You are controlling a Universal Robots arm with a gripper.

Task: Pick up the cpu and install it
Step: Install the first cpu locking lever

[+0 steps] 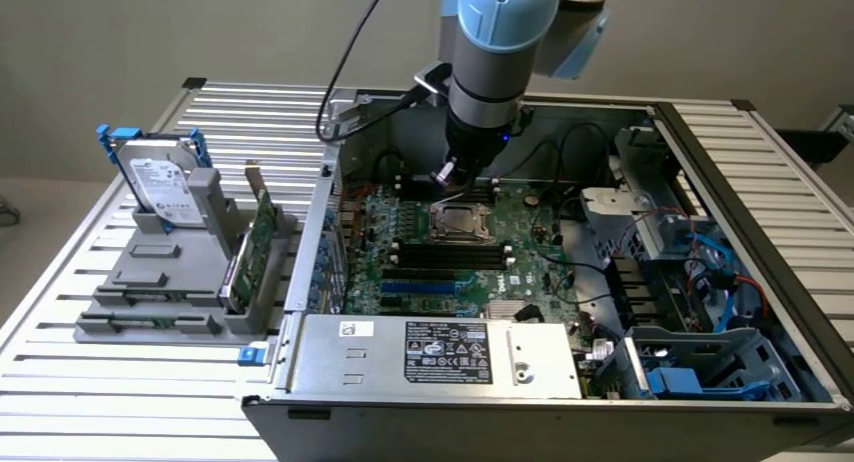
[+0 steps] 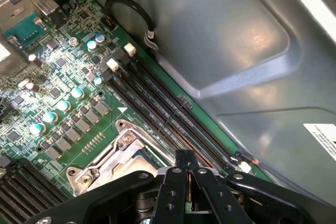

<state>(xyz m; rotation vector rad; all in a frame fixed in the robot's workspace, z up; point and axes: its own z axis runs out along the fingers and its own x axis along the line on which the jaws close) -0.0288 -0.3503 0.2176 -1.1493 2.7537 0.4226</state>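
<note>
I have the gripper (image 1: 454,177) down inside the open computer case (image 1: 767,242), hanging just over the far edge of the CPU socket (image 1: 461,223) on the motherboard (image 1: 534,267). In the wrist view the jaws are clenched to a narrow slit, and green board seems to show through it, so I judge they carry nothing, though I would not swear to it. I cannot pick out the cpu with any confidence. Nothing flat and square sits in the jaws. The socket's centre reads as a dull grey-tan, which could be the chip's top or the bare contacts. The memory slots (image 2: 163,114) run just beside the socket's metal frame (image 2: 105,169). Well to the exterior view's left, the hard drive (image 1: 160,187) stands upright in a grey holder (image 1: 147,307) on the slatted desk (image 1: 80,382), apart from the work. My reading is that the job is at the socket stage, not the pickup. Any move from here first calls for confirming where the chip lies. It also needs a straight vertical path, because the frame and slots crowd the jaws closely.
</note>
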